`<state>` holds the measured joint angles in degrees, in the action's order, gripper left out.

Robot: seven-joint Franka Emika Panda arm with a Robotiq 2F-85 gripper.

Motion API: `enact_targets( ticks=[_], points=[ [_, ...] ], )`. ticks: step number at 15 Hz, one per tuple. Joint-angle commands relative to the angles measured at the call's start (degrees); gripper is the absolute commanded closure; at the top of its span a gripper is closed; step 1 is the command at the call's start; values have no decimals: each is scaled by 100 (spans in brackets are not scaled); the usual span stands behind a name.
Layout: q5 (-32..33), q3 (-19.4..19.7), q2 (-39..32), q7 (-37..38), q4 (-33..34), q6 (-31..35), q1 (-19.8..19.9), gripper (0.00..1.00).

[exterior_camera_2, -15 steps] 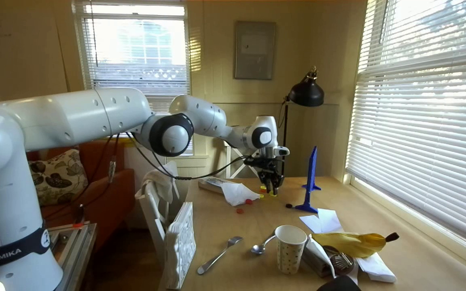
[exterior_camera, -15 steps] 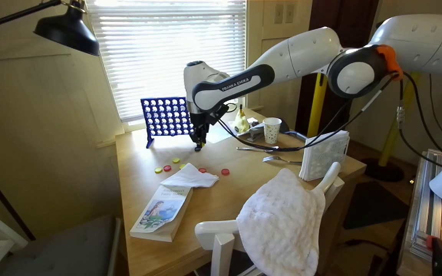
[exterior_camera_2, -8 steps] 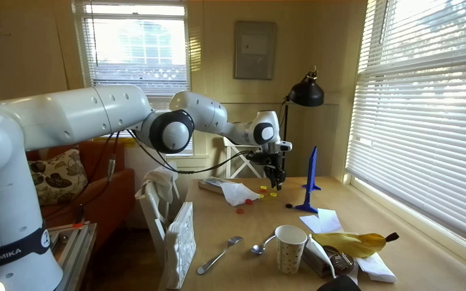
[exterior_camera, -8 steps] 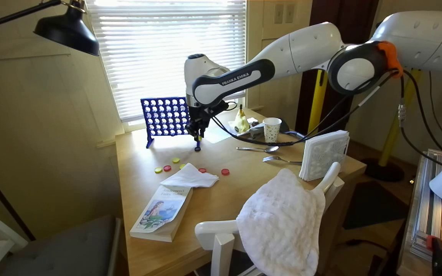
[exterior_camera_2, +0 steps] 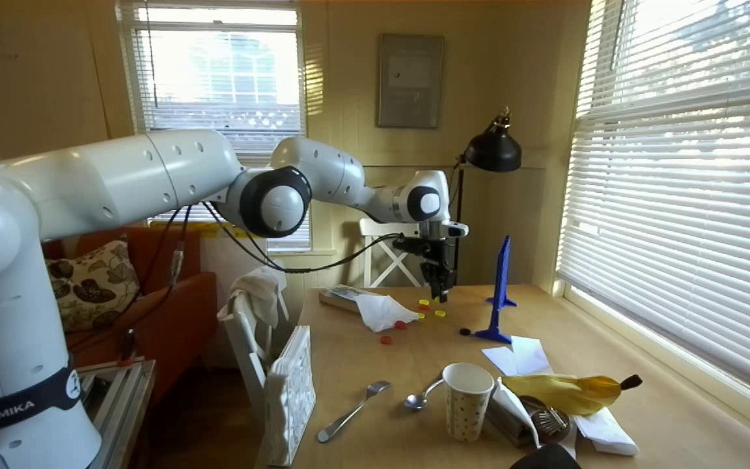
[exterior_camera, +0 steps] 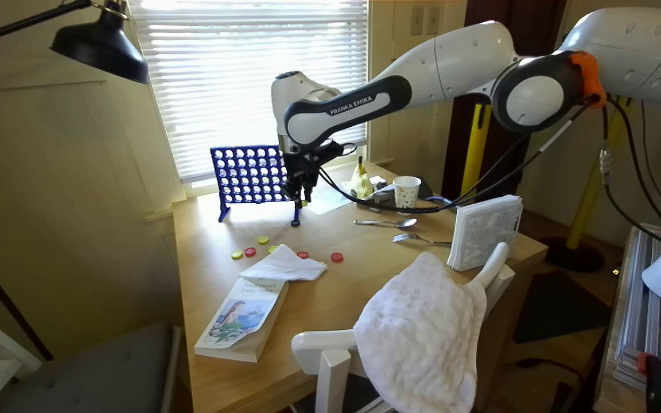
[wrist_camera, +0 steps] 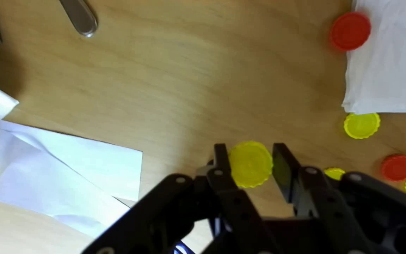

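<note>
My gripper (wrist_camera: 249, 146) is shut on a yellow disc (wrist_camera: 251, 165), which sits between the two fingertips. In both exterior views the gripper (exterior_camera: 302, 198) (exterior_camera_2: 440, 298) is above the table, and a bit of yellow shows at its tips. A blue upright rack with round holes (exterior_camera: 248, 174) (exterior_camera_2: 500, 286) stands beside the gripper. A small dark round piece (exterior_camera: 295, 223) (exterior_camera_2: 465, 332) lies at the rack's foot. Several loose discs lie on the table, among them a yellow one (exterior_camera: 263, 240) and a red one (exterior_camera: 337, 257).
A white napkin (exterior_camera: 284, 264) lies against a book (exterior_camera: 241, 318). A paper cup (exterior_camera_2: 468, 400), a spoon (exterior_camera_2: 417, 400), a fork (exterior_camera_2: 352, 412), a yellow pouch (exterior_camera_2: 570, 393) and white papers (wrist_camera: 83, 169) are on the table. A white napkin stack (exterior_camera: 485, 232) stands near a towel-draped chair (exterior_camera: 422, 332).
The arm has risen, lifting the gripper and the yellow disc higher above the table. The rack and the loose discs have stayed in place.
</note>
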<state>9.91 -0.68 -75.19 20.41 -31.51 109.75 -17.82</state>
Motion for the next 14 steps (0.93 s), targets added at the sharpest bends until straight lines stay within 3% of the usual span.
enact_targets(
  ticks=[1,5,8,9,10,14],
  points=[
    [-32,117,440,1032,-463,-526,-76,89],
    [-55,150,724,2098,-770,-858,-107,89],
    [-105,129,991,2956,-1158,-499,-90,89],
    [-8,89,578,2410,-559,-718,-65,89],
    [-7,88,615,2478,-592,-700,-66,64],
    [-7,88,595,2451,-588,-700,-62,64]
  ],
)
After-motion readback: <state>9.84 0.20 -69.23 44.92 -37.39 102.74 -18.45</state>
